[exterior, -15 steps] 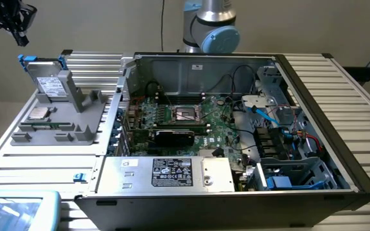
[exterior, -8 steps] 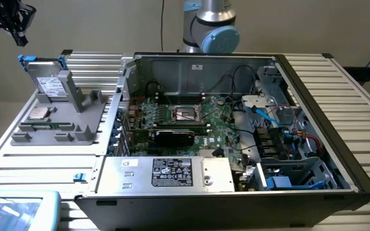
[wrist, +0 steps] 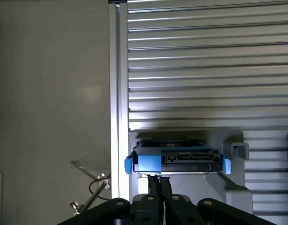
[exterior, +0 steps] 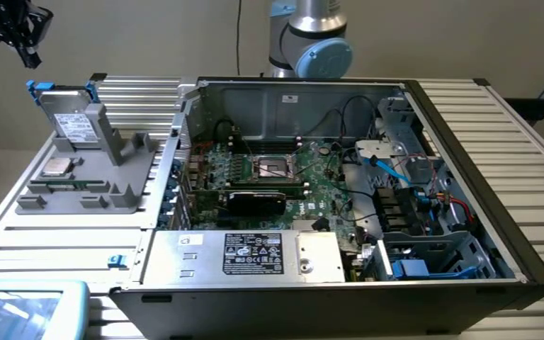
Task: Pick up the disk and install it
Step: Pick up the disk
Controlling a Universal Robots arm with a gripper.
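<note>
Closed jaws hover above the disk (wrist: pixel 177 160), well apart from it.

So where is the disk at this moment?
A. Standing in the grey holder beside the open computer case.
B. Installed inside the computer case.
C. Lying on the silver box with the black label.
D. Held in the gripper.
A: the disk stands on edge in the grey holder, on the exterior view's left of the open computer case, and the gripper is apart from it.
</note>
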